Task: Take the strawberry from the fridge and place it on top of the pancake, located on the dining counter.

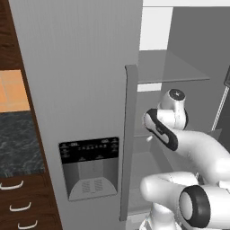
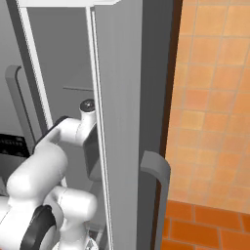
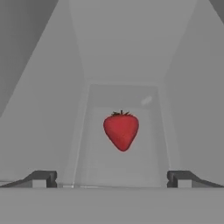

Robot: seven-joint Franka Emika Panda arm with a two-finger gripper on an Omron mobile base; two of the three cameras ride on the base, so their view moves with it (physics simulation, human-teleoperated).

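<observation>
The tall light-grey two-door fridge (image 1: 85,81) stands with its dispenser door shut on the left and its other door (image 2: 127,122) swung open on the right. In the left base view, dark wood drawers with curved handles (image 1: 18,202) sit left of the fridge, below a dark stone countertop (image 1: 18,139). An orange tiled wall (image 2: 210,97) lies right of the open door. The white arm (image 1: 179,134) reaches into the open compartment, below a clear shelf (image 1: 173,67). In the hand view, the small red strawberry (image 3: 121,130) lies on another clear shelf, ahead of the open two-finger gripper (image 3: 111,178), centred between its tips and apparently well apart from them.
</observation>
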